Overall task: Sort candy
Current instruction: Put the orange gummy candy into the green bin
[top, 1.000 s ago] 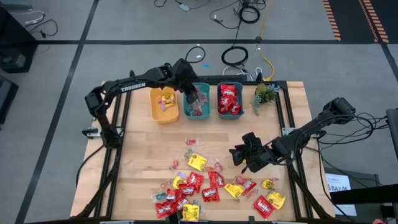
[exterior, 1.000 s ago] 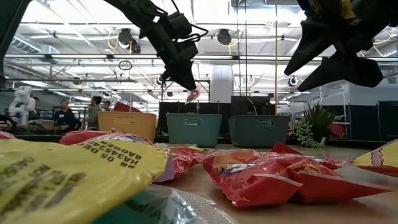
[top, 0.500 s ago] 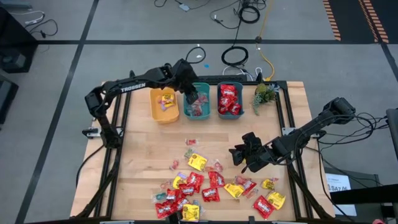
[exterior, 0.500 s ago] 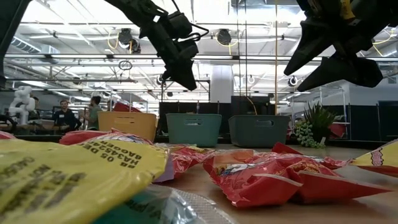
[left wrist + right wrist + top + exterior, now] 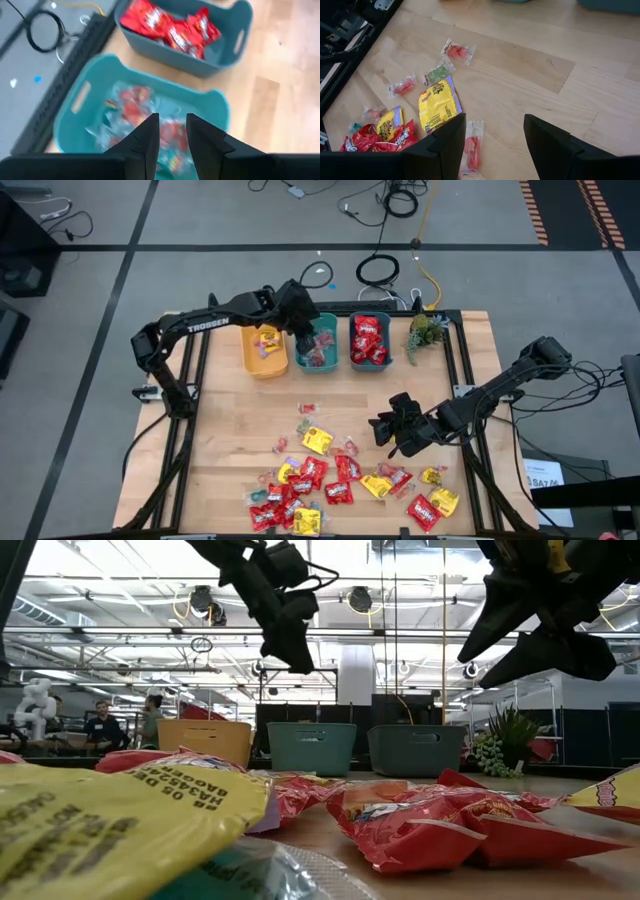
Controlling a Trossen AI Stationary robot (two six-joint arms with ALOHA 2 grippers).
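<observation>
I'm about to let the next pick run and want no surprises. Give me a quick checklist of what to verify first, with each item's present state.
1. Left gripper empty: ok, its fingers are apart with nothing between them, above the middle teal bin.
2. Right gripper ready to pick: ok, open and empty above the table, a clear-wrapped red sweet just below it.
3. Bins hold matching candy: ok, red packets in the right teal bin, small clear-wrapped pieces in the middle one, yellow packets in the yellow bin.
4. Candy left to sort: not ok, a pile lies at the table's near edge.
5. Plant clear of the arms: ok.
</observation>
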